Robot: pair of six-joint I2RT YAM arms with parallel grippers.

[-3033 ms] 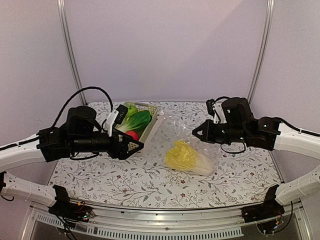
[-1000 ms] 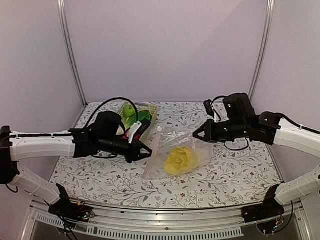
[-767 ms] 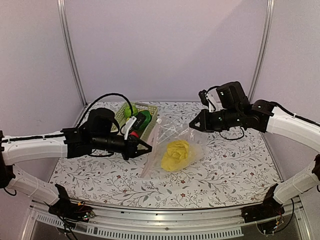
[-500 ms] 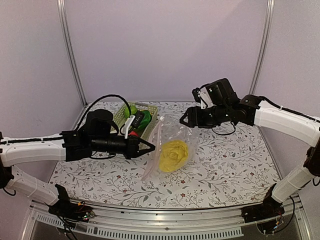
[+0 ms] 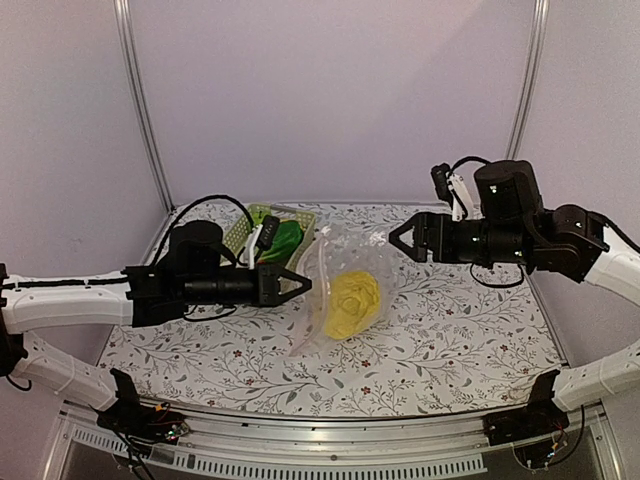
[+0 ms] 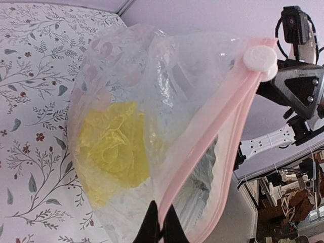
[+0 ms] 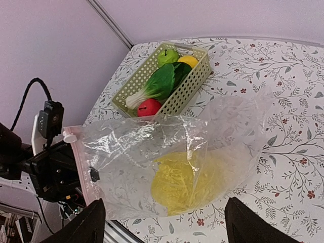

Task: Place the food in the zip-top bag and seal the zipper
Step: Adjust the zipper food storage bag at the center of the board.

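Observation:
The clear zip-top bag (image 5: 340, 270) hangs from its mouth edge over the table, with the yellow-white cabbage (image 5: 352, 302) inside it. My left gripper (image 5: 303, 284) is shut on the pink zipper (image 6: 223, 126) strip, its dark jaws (image 6: 161, 228) pinched together on it. The white slider tab (image 6: 259, 56) sits at the strip's far end. My right gripper (image 5: 395, 240) stands open just right of the bag's upper corner, holding nothing. In the right wrist view the bag (image 7: 177, 147) and cabbage (image 7: 187, 182) lie ahead of the gripper (image 7: 169, 228).
A pale green lattice basket (image 7: 194, 81) at the back left holds a green apple (image 7: 168, 55), a small yellow fruit (image 7: 188, 60), a dark green vegetable (image 7: 162, 81) and a red fruit (image 7: 148, 107). The flowered tablecloth (image 5: 450, 330) covers the table.
My right gripper has opened, let go of the bag and drawn back to the right. My left gripper has closed on the zipper edge, and the bag now hangs from it.

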